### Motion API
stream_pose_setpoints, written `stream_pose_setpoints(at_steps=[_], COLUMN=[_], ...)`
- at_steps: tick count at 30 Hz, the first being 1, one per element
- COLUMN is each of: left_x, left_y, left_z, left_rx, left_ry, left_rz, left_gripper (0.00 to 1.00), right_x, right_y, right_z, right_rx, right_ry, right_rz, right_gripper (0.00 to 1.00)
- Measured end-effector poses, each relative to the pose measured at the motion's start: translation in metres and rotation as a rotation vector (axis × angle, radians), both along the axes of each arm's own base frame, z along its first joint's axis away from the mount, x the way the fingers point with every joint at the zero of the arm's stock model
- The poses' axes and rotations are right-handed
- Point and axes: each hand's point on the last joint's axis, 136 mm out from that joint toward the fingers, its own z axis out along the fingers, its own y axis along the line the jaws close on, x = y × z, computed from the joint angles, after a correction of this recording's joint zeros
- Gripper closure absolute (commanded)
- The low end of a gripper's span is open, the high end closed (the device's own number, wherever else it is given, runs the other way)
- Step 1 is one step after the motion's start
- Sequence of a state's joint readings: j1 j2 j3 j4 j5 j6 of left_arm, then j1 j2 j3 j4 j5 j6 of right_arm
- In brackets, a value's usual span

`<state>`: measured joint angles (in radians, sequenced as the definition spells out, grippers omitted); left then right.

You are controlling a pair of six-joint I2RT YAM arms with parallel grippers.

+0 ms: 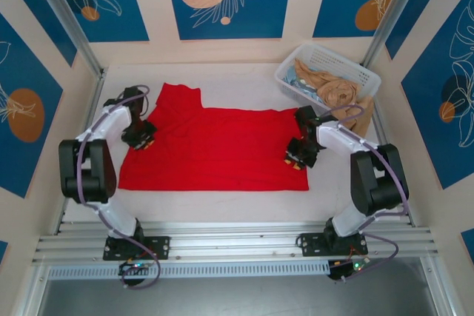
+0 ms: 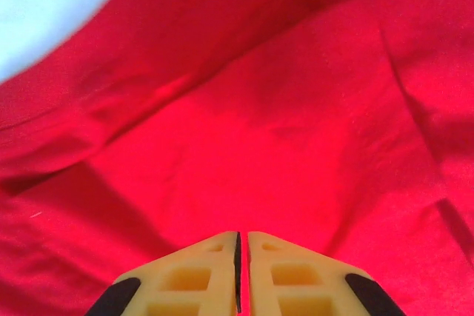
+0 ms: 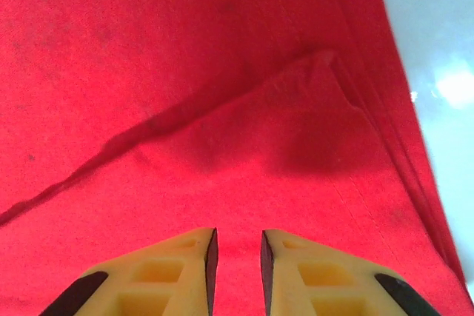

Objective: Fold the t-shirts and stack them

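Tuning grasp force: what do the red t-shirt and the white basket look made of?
T-shirt: soft cloth, probably a cotton-type knit, matte; it lies limp with creases and folded edges, and a fine fabric texture shows close up. Basket: looks like rigid white plastic, faintly glossy, with moulded lattice walls; the exact plastic cannot be told.

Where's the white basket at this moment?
Top view: the basket sits at the table's far right corner, just beyond the red t-shirt and the right pincer.
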<state>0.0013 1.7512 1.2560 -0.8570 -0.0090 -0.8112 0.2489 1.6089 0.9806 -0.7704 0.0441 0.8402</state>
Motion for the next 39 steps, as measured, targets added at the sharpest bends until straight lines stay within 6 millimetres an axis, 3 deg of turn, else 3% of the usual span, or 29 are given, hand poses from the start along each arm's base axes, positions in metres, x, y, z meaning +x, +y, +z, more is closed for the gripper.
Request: stream_pose_setpoints(at_steps=[3,7,12,21,24,28,35,39], left_x=[0.002,-0.009,-0.031,-0.075,-0.075,-0.068,-0.035,-0.024], left_y=[-0.004,-0.003,0.013,0.058,0.063,0.062,0.049,0.030], left_z=[-0.023,-0.048,-0.048,-0.049,-0.049,-0.047,-0.025,-0.009], left_rx=[-0.026,-0.038,-0.039,-0.014,-0.013,-0.020,-0.013,-0.017], left_ry=[0.058,0.136,0.138,0.184,0.179,0.164,0.065,0.014], left_rz=[0.024,0.076,0.167,0.300,0.282,0.235,0.113,0.033], left_gripper=[0.91,0.92,0.92,0.89,0.88,0.85,0.74,0.74], right_x=[0.005,0.006,-0.002,-0.034,-0.040,-0.042,-0.021,-0.011], right_y=[-0.001,0.000,0.009,0.046,0.047,0.034,0.008,0.004], right_z=[-0.011,-0.024,-0.025,-0.024,-0.025,-0.019,0.019,0.016], right_rx=[-0.004,-0.016,-0.024,-0.030,-0.038,-0.069,-0.075,-0.025], right_ry=[0.028,0.073,0.102,0.169,0.185,0.173,0.008,-0.031], right_rz=[-0.002,-0.001,0.026,0.129,0.118,0.083,0.007,0.011], right_gripper=[0.79,0.79,0.79,0.79,0.79,0.79,0.73,0.67])
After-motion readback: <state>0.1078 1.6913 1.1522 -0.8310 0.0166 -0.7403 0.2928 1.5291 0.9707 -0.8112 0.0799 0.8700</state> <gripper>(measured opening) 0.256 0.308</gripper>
